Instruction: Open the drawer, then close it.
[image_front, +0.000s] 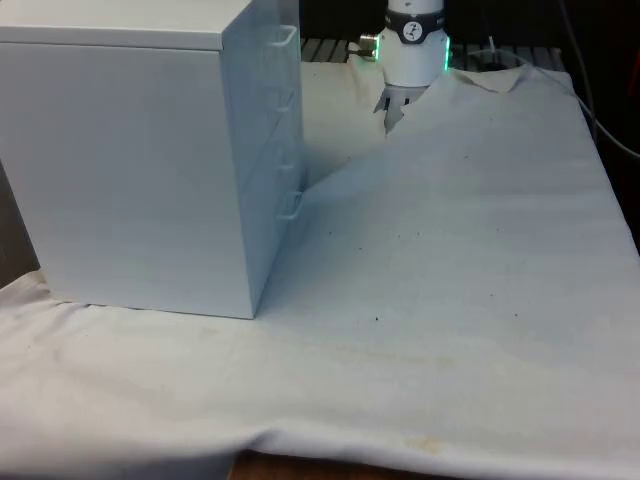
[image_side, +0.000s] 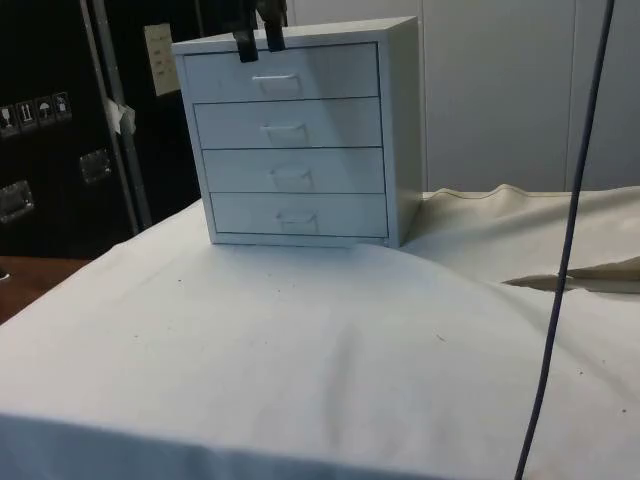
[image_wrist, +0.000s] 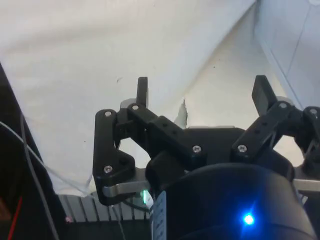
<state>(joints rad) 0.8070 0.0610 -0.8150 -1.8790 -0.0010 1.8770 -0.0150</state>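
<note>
Four drawers stack in the white chest of drawers (image_side: 300, 135), all flush and shut, each with a small horizontal bar handle at the middle of its front; the chest stands on the white cloth (image_side: 300, 350) at the front view's left, near side, its drawer face turned toward the front view's right. Top drawer (image_side: 285, 72) is nearest the tool: in the side view the gripper (image_side: 259, 40) hangs just in front of that drawer's upper left corner, fingers (image_side: 244, 45) spread apart, holding nothing. Top handle (image_side: 277, 82) lies just below and to the right of the fingertips, long axis level across the front, so the coming move likely needs a short drop and sideways shift to straddle the bar, then a straight pull away from the face. Which drawer is meant, cannot tell from the task line. In the wrist view the two fingers stand wide, bare cloth between them, chest wall (image_wrist: 295, 45) at one edge. Open cloth in front of the drawer face gives plenty of room for the pull; a black cable (image_side: 570, 250) hangs well apart on the side view's right.
</note>
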